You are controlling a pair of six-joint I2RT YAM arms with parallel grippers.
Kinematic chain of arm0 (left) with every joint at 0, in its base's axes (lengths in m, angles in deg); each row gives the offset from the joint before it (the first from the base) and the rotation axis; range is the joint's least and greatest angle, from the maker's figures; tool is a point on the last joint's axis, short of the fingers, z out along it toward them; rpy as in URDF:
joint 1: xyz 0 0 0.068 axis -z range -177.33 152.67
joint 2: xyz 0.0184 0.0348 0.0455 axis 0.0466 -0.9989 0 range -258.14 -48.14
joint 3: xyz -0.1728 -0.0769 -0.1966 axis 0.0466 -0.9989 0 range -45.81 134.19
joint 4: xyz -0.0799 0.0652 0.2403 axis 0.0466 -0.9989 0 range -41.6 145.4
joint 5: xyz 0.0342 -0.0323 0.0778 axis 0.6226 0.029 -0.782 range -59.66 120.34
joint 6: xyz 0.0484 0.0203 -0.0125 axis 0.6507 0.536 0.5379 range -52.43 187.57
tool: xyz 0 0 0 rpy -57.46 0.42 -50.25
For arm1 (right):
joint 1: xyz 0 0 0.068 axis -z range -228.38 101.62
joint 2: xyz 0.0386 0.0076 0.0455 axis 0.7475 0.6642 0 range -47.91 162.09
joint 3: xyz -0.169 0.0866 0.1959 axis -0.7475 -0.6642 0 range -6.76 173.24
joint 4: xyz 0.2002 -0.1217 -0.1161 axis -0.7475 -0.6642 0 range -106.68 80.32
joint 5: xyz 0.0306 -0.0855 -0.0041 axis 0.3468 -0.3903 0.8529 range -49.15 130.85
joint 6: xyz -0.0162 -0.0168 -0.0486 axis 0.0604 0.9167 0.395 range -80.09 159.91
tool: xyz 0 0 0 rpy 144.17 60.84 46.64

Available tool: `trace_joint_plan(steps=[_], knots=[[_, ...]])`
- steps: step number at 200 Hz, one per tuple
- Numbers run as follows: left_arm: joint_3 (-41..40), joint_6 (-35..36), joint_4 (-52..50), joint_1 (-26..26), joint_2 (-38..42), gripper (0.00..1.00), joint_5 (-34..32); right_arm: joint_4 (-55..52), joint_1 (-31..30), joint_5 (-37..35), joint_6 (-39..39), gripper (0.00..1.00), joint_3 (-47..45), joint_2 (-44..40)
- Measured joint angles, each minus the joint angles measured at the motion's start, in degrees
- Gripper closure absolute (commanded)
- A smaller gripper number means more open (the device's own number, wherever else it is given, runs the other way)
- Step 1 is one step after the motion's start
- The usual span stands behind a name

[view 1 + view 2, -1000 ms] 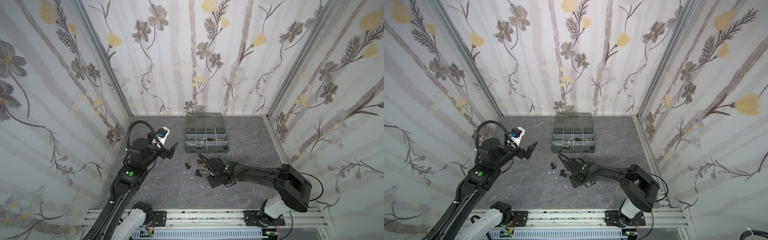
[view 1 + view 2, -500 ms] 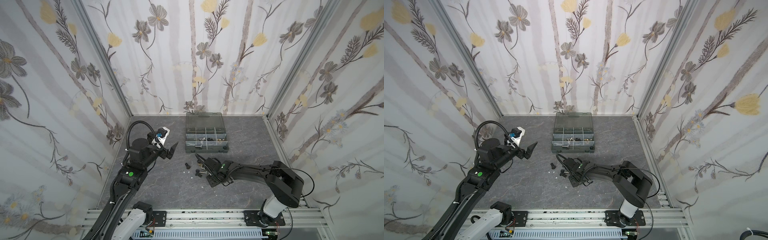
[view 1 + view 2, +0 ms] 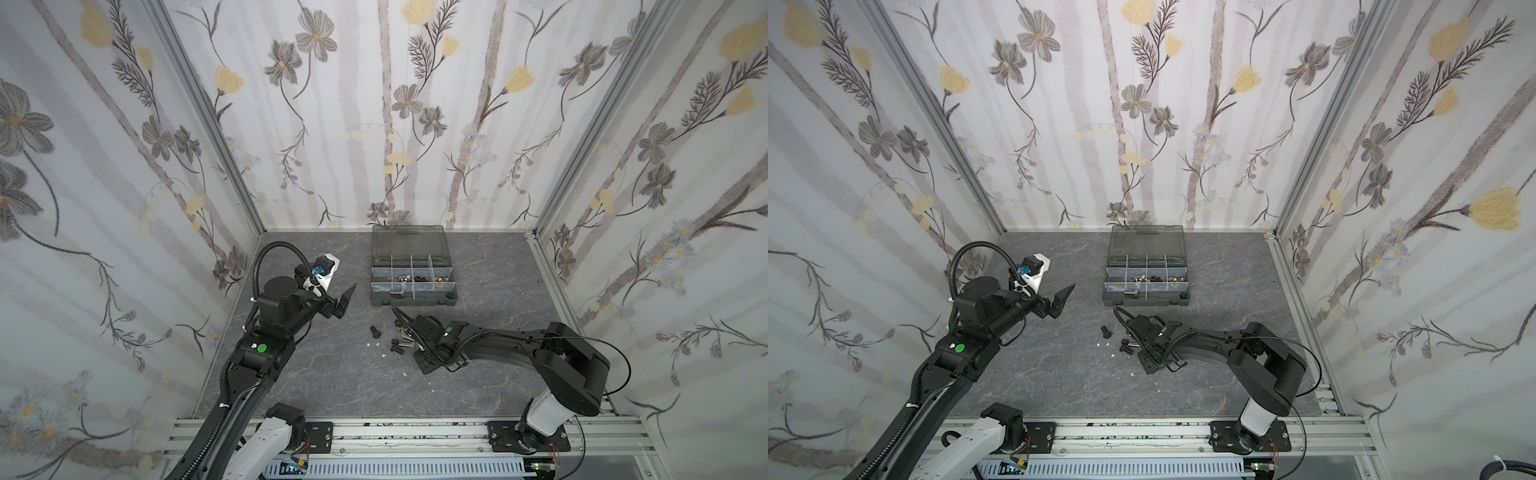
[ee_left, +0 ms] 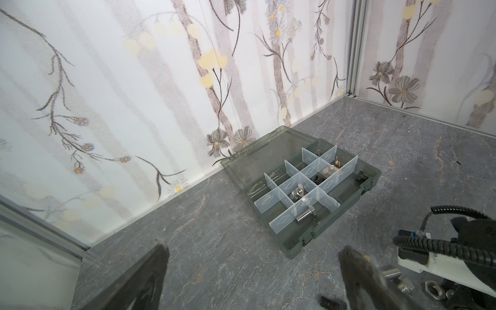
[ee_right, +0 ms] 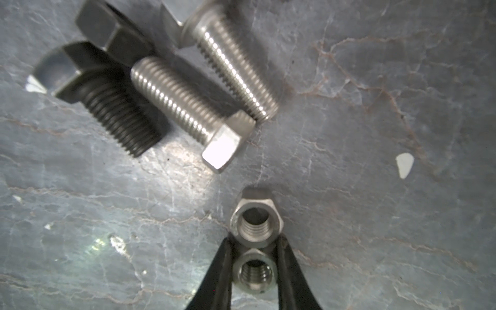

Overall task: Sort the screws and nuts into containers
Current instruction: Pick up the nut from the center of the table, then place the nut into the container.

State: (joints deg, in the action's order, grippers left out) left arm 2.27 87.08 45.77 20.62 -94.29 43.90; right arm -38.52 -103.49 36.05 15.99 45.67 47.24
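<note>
- While right jaws clamp a silver nut (image 5: 253, 271) on the surface (image 5: 375, 228), second nut (image 5: 255, 218) sits just beyond the tips.
- Three screws (image 5: 185, 107) lie nearby.
- Left jaws wide open, off the surface.

no words, numbers or brand names can be read anywhere. the clear walls (image 4: 284, 218) inside the box (image 4: 295, 249) each show a thin diamond shape with nothing written in it. the box lid (image 4: 257, 155) has a tiny raised mark (image 4: 249, 180), too small to read. a plain green dot (image 3: 261, 348) sits on the left arm (image 3: 249, 374), and one on the right arm (image 3: 498, 345) by the box.
</note>
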Motion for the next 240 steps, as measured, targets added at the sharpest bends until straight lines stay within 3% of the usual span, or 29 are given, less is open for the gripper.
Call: trace_joint_plan(steps=[83, 164, 203, 240], knots=[[-0.1, 0.0, 0.0, 0.0, 0.5, 0.0, 0.0, -10.7, 6.7, 0.3, 4.7, 0.8, 14.1, -2.0], [-0.3, 0.0, 0.0, 0.0, 0.8, 0.0, -0.1, -9.8, 15.1, -4.4, 12.7, 0.78, 44.2, 17.2], [-0.4, 0.0, 0.0, 0.0, 0.9, 0.0, -0.5, -7.5, 17.0, -4.5, 14.1, 0.77, 52.7, 26.4], [-0.4, 0.0, 0.1, 0.0, 1.7, 0.0, -0.7, -5.1, 17.7, -4.1, 15.1, 0.78, 55.3, 30.8]])
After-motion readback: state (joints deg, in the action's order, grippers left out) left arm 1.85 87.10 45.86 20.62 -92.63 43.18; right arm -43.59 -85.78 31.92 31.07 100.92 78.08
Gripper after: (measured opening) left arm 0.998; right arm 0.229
